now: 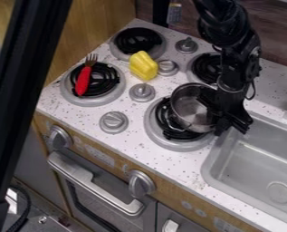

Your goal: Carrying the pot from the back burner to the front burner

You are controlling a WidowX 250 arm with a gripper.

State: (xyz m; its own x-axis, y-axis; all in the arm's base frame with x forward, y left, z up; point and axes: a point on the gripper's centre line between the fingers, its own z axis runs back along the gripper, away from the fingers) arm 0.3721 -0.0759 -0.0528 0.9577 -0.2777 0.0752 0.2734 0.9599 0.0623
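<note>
1. Pot: round, open-topped vessel of smooth, shiny silver metal, its inner wall curved and reflective; located over the near right burner, whose black coil and grey rim show around its left and near sides.
2. Gripper: black, angular, at the right side of the pot and overlapping its rim in this view; whether it is apart, together or clamped on the pot cannot be told.
3. Counter: white with dark speckles, bearing round burners with spiral black coils and ridged grey knobs.
4. Front panel: wood-grained, with pale printed marks too small to read; larger grey knobs project from it.
5. Fork: red handle and slender tines, lying across the near left burner.
6. Yellow object: blocky, faceted, just in front of the far left burner.
7. Sink: smooth grey basin with rounded corners, right of the pot; round drain.
</note>
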